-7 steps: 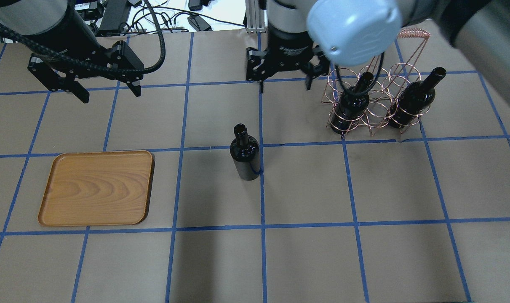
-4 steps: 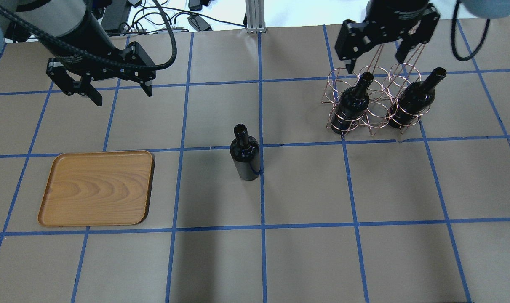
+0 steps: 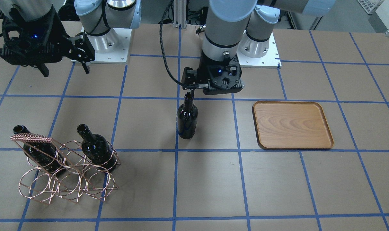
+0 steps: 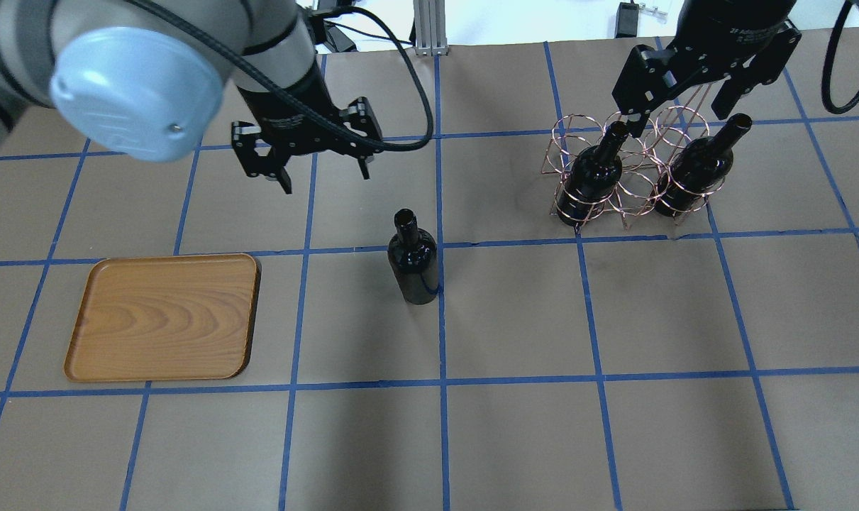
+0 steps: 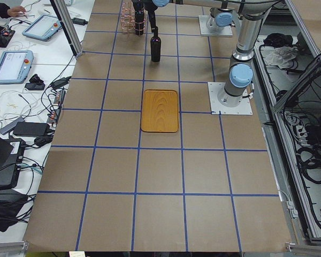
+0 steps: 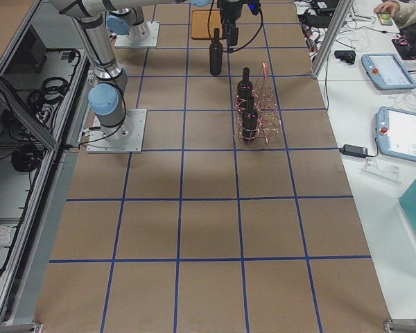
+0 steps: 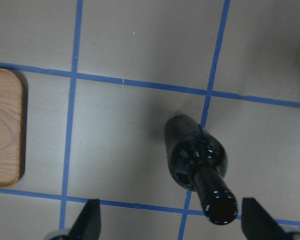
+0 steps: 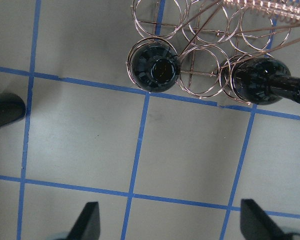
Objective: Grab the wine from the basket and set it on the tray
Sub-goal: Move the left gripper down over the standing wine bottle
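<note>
a: how is the left arm set?
b: it comes in from the near left with its big elbow high and its wrist pointing straight down; the left gripper (image 4: 325,181) hangs above the brown paper-covered table (image 4: 514,440); its fingers (image 7: 87,222) are spread wide, with nothing between them and touching nothing; in the wrist view the mouth of the dark glossy glass wine bottle (image 4: 415,266) shows low between the fingertips; that bottle stands upright on a blue tape line, between the light brown wooden tray (image 4: 163,316) and the copper wire basket (image 4: 628,186), well apart from both.
a: and farther out?
b: the right arm reaches toward the basket, wrist down; the right gripper (image 4: 679,121) is raised near it, spread wide as well and holding nothing; a second dark bottle (image 4: 592,177) and a third dark bottle (image 4: 695,170) stand in the basket's loops.
</note>
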